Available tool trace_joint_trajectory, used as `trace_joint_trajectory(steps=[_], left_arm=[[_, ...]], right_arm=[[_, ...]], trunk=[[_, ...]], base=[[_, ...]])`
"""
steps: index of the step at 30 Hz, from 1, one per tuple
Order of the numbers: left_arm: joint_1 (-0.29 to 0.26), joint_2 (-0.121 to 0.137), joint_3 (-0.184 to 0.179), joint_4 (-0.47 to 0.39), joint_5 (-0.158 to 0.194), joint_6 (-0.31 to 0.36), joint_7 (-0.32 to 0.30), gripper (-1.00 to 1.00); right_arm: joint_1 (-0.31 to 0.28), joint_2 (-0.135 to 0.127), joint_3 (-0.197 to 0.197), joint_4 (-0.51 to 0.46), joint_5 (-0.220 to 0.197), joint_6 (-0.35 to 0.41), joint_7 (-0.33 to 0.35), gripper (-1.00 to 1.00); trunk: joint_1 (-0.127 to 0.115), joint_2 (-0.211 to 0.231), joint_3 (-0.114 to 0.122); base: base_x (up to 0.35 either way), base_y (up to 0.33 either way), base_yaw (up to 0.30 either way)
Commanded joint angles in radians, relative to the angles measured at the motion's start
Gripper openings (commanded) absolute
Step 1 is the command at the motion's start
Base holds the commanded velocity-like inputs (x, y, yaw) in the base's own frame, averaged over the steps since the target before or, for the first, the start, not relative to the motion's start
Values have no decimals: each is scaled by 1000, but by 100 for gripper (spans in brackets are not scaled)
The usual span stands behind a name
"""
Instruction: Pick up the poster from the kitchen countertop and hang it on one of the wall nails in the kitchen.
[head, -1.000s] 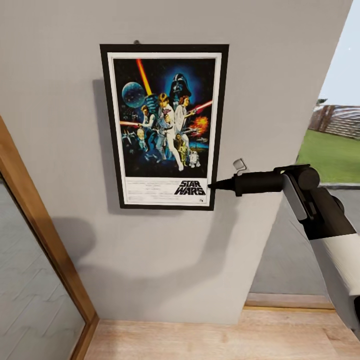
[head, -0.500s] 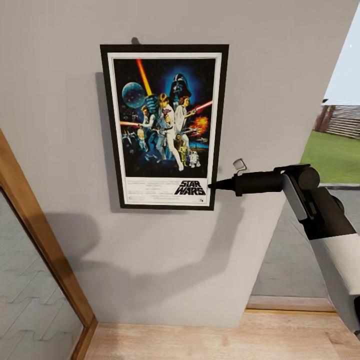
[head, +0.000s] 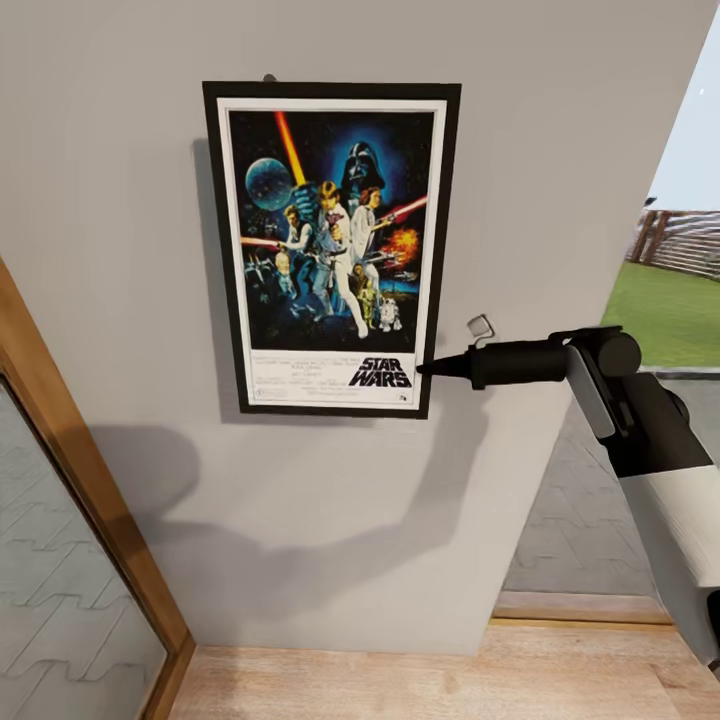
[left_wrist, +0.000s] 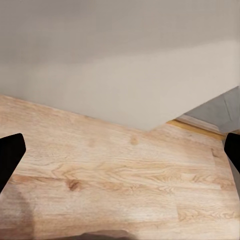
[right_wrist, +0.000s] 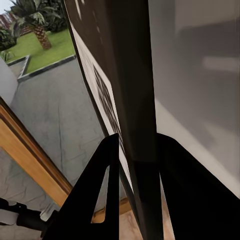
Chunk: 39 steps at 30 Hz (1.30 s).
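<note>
The framed Star Wars poster stands upright against the pale grey wall. A tiny dark wall nail peeks out just above its top edge, left of centre. My right gripper is shut on the poster's lower right edge. In the right wrist view the black fingers clamp either side of the poster's thin dark frame, seen edge-on. My left gripper hangs open over the wooden floor, holding nothing. The kitchen countertop is out of view.
A wood-framed glass door runs along the left of the wall. To the right the wall ends at an opening onto grey paving and a lawn. Light wooden floor lies below.
The poster's top edge has crept up slightly, so less of the nail shows above it. The view drifted a little along the door frame. The right arm has moved up slightly.
</note>
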Motion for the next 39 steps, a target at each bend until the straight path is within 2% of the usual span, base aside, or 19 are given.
trace_joint_trajectory(steps=[1, 3, 12, 16, 23, 39], left_arm=[[-1, 0, 8, 1, -6, -4, -4, 100], [-1, 1, 8, 1, -6, -4, -4, 100], [-1, 1, 8, 1, -6, -4, -4, 100], [-1, 1, 8, 1, -6, -4, -4, 100], [-1, 1, 8, 1, -6, -4, -3, 100], [-2, 1, 8, 1, -6, -4, -4, 100]], right_arm=[[-6, 0, 1, 3, -5, 8, 3, -100], [-8, 0, 1, 5, -5, 9, 3, -100], [-61, 37, 1, 18, -6, 17, 3, -100], [-74, 44, 1, 23, -6, 20, 2, -100], [-101, 62, 1, 27, -8, 23, -62, -100], [-104, 74, 0, 68, -9, 24, -77, -100]], trunk=[[1, -2, -2], [1, -2, -2], [1, -2, -2], [1, -2, -2], [1, -2, -2], [1, -2, -2]], base=[[0, 0, 0], [0, 0, 0], [0, 0, 0], [0, 0, 0], [0, 0, 0], [0, 0, 0]])
